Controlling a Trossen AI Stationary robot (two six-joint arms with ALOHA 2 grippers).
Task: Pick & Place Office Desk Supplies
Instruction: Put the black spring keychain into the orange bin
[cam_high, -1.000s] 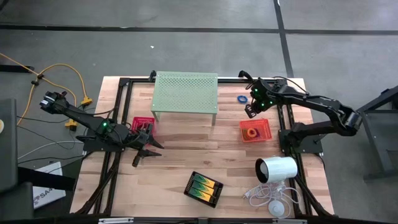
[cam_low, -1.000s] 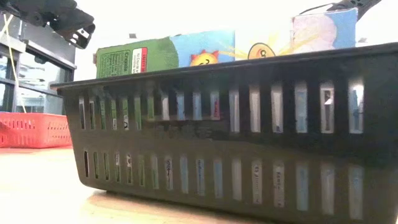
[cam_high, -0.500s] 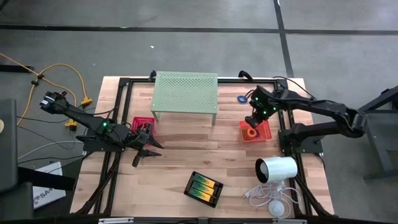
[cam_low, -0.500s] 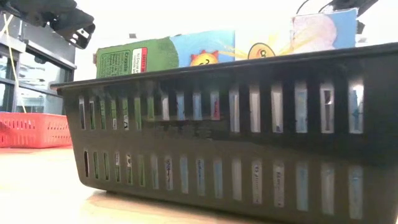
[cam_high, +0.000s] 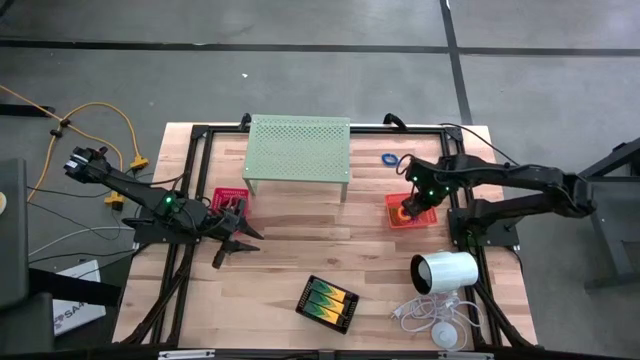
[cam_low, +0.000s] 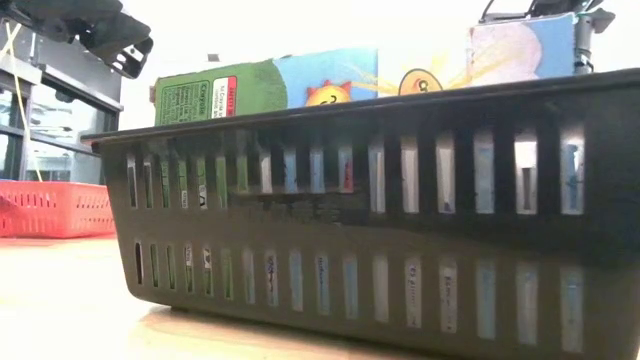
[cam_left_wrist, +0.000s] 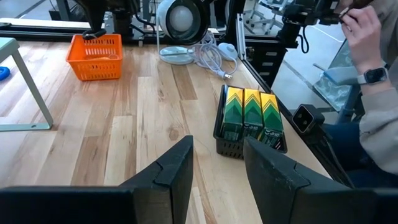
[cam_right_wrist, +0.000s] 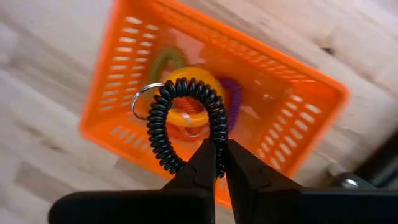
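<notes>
Desk (cam_high: 280, 250), seen from above: the orange tray (cam_high: 410, 210) sits at about three o'clock, with orange, purple and green rings already inside. The right gripper (cam_high: 412, 205) hangs directly over it, clenched on a black coil ring (cam_right_wrist: 186, 121) with a small metal loop. To do this well, I'd judge it should drop lower and centre on the tray before letting go, so the springy coil doesn't bounce out. A second ago that gripper was further back, near the blue ring (cam_high: 389, 158). The left gripper (cam_high: 236, 235), released, waits at nine o'clock beside the red tray (cam_high: 226, 197).
</notes>
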